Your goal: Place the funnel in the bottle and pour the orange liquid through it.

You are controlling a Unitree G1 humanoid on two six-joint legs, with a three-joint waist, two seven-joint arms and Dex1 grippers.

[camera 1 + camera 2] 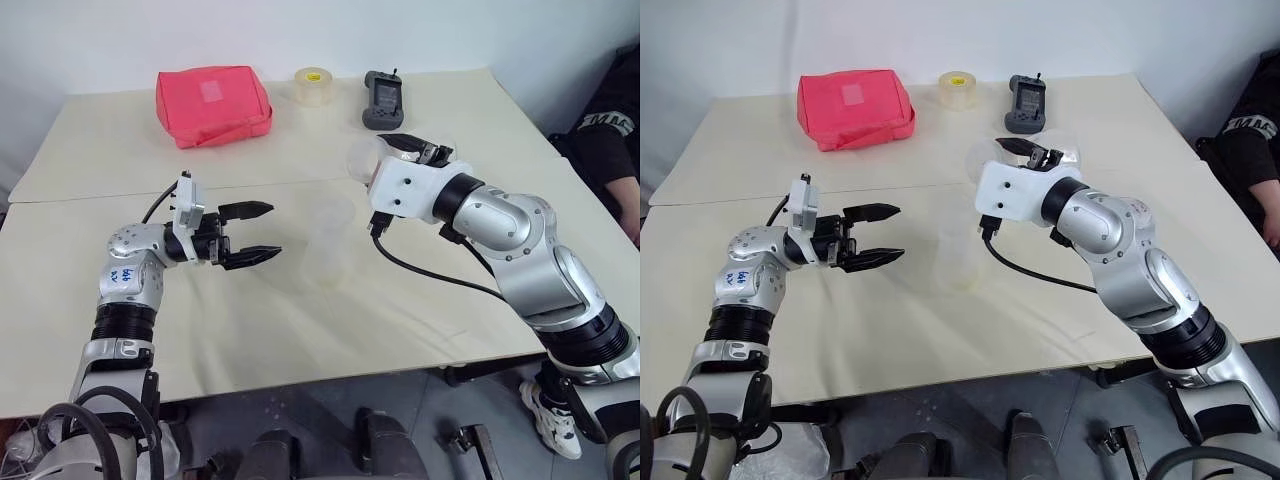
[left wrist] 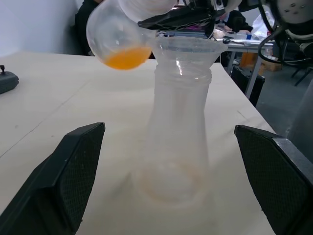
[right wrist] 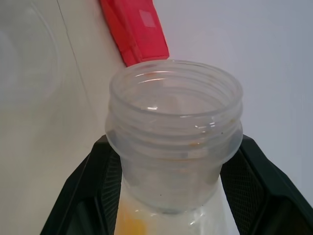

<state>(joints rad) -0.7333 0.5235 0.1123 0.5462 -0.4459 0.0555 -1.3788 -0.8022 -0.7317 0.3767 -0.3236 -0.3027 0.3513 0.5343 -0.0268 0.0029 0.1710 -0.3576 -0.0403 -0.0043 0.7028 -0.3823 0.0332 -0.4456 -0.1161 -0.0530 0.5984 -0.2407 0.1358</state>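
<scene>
**Flask tipped at funnel**

Funnel (image 2: pixel 188 49) seated in bottle (image 2: pixel 178 137) neck, bottle upright on tabletop (image 1: pixel 420 300). Right gripper (image 3: pixel 173 161) jaws clamped on tilted flask (image 2: pixel 120 34), orange liquid (image 2: pixel 128 58) pooled inside, mouth beside funnel rim. Left gripper (image 1: pixel 252 232) jaws apart, near bottle, not touching.

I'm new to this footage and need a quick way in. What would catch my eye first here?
The right claw holds a clear flask tipped on its side, orange liquid pooled at its belly, its mouth at the funnel seated in the bottle mid-table. The left claw waits open beside the bottle. A red pouch sits at the far edge.
</scene>
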